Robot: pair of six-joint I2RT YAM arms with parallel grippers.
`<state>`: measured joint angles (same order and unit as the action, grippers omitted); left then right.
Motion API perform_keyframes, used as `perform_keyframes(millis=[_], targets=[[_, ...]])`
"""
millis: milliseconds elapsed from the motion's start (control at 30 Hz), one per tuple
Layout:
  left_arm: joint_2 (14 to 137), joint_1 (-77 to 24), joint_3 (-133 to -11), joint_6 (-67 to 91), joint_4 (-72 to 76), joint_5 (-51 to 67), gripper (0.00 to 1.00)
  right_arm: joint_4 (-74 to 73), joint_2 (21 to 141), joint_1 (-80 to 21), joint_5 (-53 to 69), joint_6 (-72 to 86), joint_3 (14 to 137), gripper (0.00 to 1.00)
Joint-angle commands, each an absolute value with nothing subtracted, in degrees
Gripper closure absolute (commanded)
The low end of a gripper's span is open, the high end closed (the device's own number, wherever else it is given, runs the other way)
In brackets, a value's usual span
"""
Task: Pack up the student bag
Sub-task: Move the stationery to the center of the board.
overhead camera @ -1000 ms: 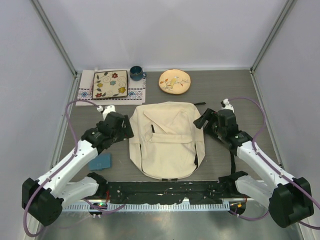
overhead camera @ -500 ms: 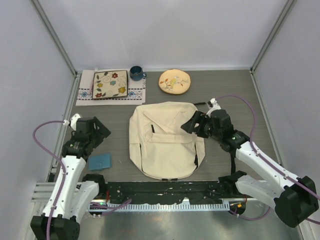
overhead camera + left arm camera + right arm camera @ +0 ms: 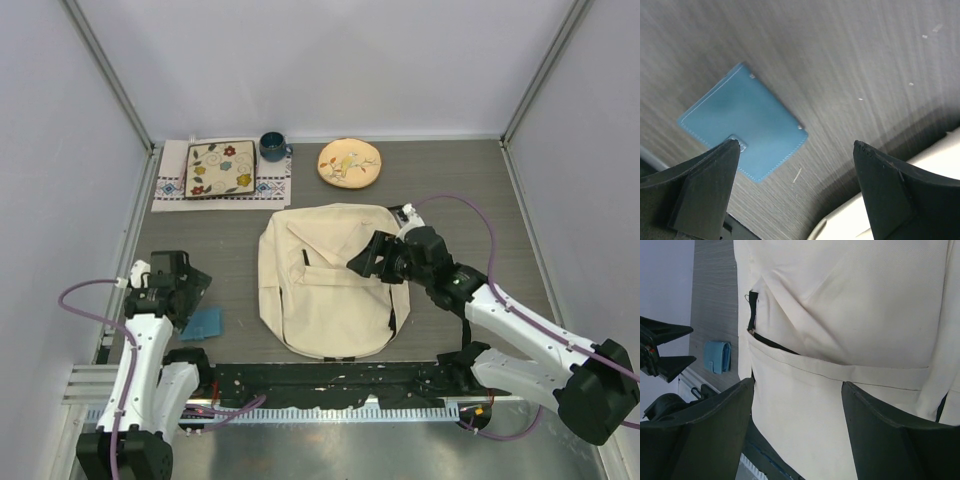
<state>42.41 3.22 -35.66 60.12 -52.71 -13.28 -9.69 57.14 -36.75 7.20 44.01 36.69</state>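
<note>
- Currently at the fetch-and-open stage, by the look of it; nothing seen going into the student bag (image 3: 325, 280) yet.
- Bag position: flat on the tabletop (image 3: 450, 180), front face up, between the two arms.
- Left of the bag, near its lower left corner: blue wallet (image 3: 742, 127), flat on the tabletop, apart from the bag.
- Just above that wallet: left end effector (image 3: 795, 145), spread fully wide, gripping nothing; one fingertip over the wallet's edge in the wrist view, the other off toward the bag.
- Over the bag's right half: right end effector (image 3: 796, 384), also spread, nothing pinched, aimed at the front pocket; impossible to tell whether touching fabric.
- Pocket mouth (image 3: 772, 345) gaping slightly at its left end, just below the black zipper tab (image 3: 752, 307); flat along the rest.
- Next on the left, probably: drop onto the wallet, straddle its short side, pinch. Thin item flush on the tabletop, so a low, square approach needed.
- Next on the right, probably: catch the pocket's lip and lift for a gap wide enough for the wallet.
- Risk-wise: soft fabric likely to sag shut once released; better to hold open until the wallet is in.
</note>
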Motion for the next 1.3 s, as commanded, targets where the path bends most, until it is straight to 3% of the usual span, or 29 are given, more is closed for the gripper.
perform_keyframes(millis=[0, 167, 933, 1033, 1167, 1267], targets=[[41.1, 3.8, -33.7, 70.0, -58.1, -16.3, 0.00, -6.7, 56.6, -37.0, 5.2, 45.5, 36.0, 0.24], [40.8, 3.8, -32.5, 74.1, -58.5, -18.9, 0.00, -6.7, 56.7, -37.2, 4.7, 46.0, 35.7, 0.24], [61.6, 5.0, -31.1, 66.0, -44.1, -14.3, 0.00, -6.2, 57.2, -37.0, 3.4, 47.5, 34.6, 0.24], [63.5, 5.0, -31.2, 63.1, -40.7, -12.2, 0.06, -6.2, 57.2, -37.2, 3.3, 47.6, 34.5, 0.24], [66.9, 4.9, -31.6, 58.4, -35.6, -7.3, 0.23, -5.4, 57.4, -37.1, 3.8, 48.2, 34.4, 0.24], [69.9, 5.0, -31.7, 56.0, -32.8, -4.0, 0.29, -4.9, 57.6, -37.1, 4.7, 48.1, 34.8, 0.24]])
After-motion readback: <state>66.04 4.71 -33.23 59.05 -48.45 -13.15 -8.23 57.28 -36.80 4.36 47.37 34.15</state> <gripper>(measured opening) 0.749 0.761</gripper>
